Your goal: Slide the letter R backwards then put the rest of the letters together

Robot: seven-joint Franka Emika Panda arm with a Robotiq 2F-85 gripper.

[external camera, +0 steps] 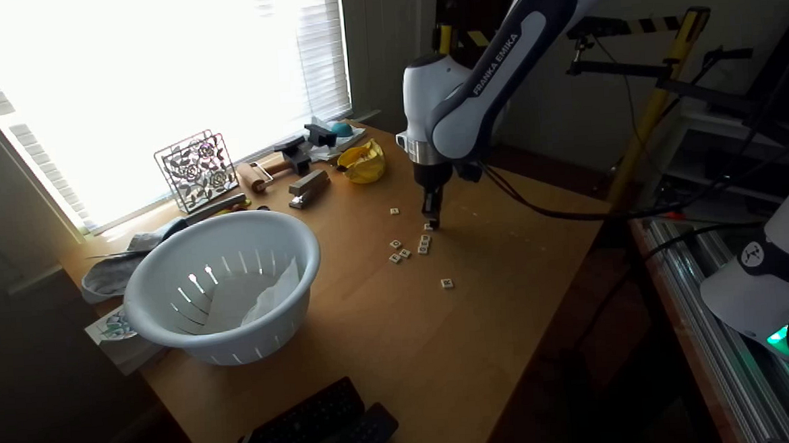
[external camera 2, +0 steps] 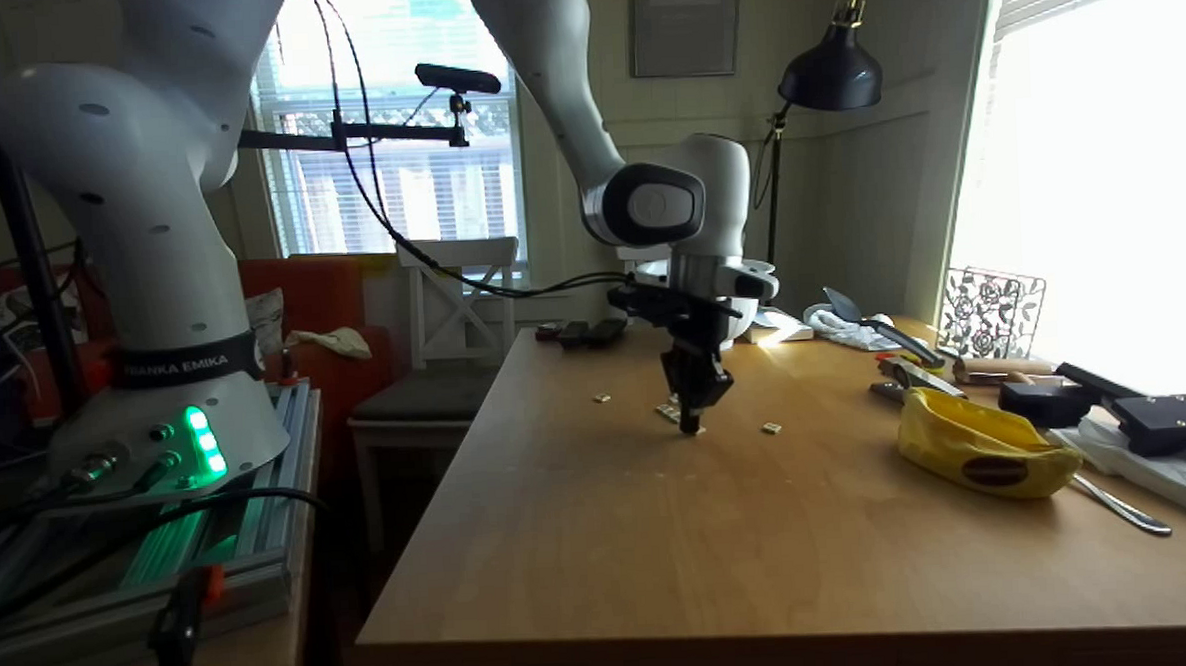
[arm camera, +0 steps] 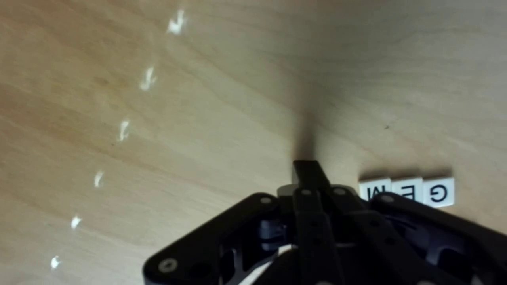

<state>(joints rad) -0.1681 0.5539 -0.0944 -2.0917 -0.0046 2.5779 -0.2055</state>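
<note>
The letter R tile (external camera: pixel 447 283) lies flat and alone on the table, nearest the colander-side camera edge of the group; it is out of the wrist view. Tiles M (arm camera: pixel 372 187), E (arm camera: pixel 408 187) and G (arm camera: pixel 439 192) touch in a row; the row also shows in an exterior view (external camera: pixel 424 249). Loose tiles lie beside it, among them an O (external camera: pixel 396 244), an F (external camera: pixel 395 258) and a farther tile (external camera: pixel 394 211). My gripper (external camera: pixel 433 224) is shut, fingertips (arm camera: pixel 305 163) down at a whitish tile (external camera: pixel 428 226) mostly hidden by them, near the M end.
A white colander (external camera: pixel 286 220) stands on the table. A yellow banana-shaped pouch (external camera 2: pixel 958 447), a stapler (external camera: pixel 309 187) and a metal napkin holder (external camera: pixel 197 171) stand along the window side. Dark remotes (external camera: pixel 304 422) lie at one table end.
</note>
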